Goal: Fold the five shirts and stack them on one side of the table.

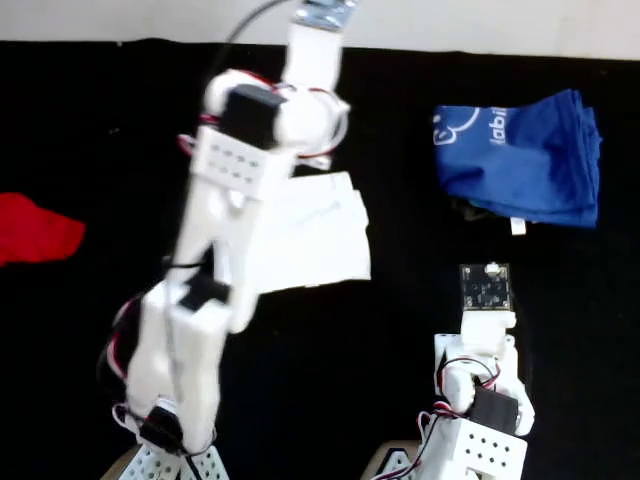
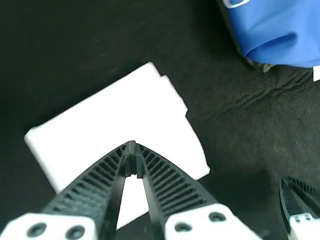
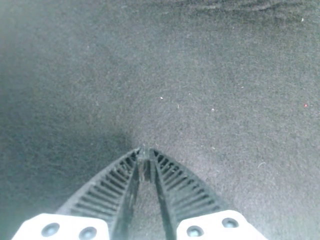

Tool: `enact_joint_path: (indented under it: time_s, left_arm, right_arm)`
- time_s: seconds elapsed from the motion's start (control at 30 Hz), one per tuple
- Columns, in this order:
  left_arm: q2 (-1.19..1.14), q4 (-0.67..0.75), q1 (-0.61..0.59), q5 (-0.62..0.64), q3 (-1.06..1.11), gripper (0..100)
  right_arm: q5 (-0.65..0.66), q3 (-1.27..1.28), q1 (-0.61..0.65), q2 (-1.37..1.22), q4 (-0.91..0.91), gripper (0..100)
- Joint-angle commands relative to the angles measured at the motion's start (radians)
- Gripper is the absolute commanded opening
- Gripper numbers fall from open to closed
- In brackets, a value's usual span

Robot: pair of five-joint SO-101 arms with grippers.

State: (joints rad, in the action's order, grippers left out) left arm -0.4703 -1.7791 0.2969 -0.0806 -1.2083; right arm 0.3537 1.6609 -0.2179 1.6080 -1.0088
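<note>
The black tabletop [image 1: 90, 120] is being occupied by two arms and three garments. The left arm [image 1: 215, 260] is being held stretched out across the middle of the tabletop, over a folded white shirt [image 1: 320, 240], which is being partly covered by it in the high view. A folded blue shirt [image 1: 525, 160] is being supported on the far right part of the tabletop, well apart from the white shirt. A crumpled red shirt [image 1: 35, 230] is being shown lying at the left edge. The right arm [image 1: 485, 400] is being held tucked back near its base. The left gripper [image 2: 131, 150] is being held clenched above the white shirt, with nothing seen between its jaws. The right gripper [image 3: 144, 152] is being held clenched above bare tabletop, grasping nothing
</note>
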Motion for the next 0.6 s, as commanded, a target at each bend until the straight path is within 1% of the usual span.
enact_joint_path:
  time_s: [0.0,0.1,0.23,0.33,0.43,0.5,0.57]
  left_arm:
    - [0.32,-0.002,-0.068,0.005,0.383,1]
    - [0.498,0.021,-0.148,0.008,0.697,1]
    - [0.714,0.167,-0.266,0.003,1.139,1]
    - [0.857,0.371,-0.367,-0.006,1.5,1]
    - [0.966,0.6,-0.479,-0.101,1.834,1]
    - [1.012,0.753,-0.55,-0.158,2.022,1]
    - [1.036,0.881,-0.608,-0.18,2.164,1]
  right_arm:
    - [-0.002,0.119,-0.01,0.012,-0.007,0.9]
    - [-0.002,0.119,-0.01,0.012,-0.007,0.9]
    - [-0.003,0.119,-0.008,0.012,-0.007,0.9]
    - [-0.003,0.119,-0.008,0.012,-0.007,0.9]
    - [-0.006,0.119,-0.008,0.012,-0.007,0.9]
    - [-0.005,0.117,-0.008,0.012,-0.007,0.9]
    - [0.0,0.11,-0.008,0.012,-0.007,0.9]
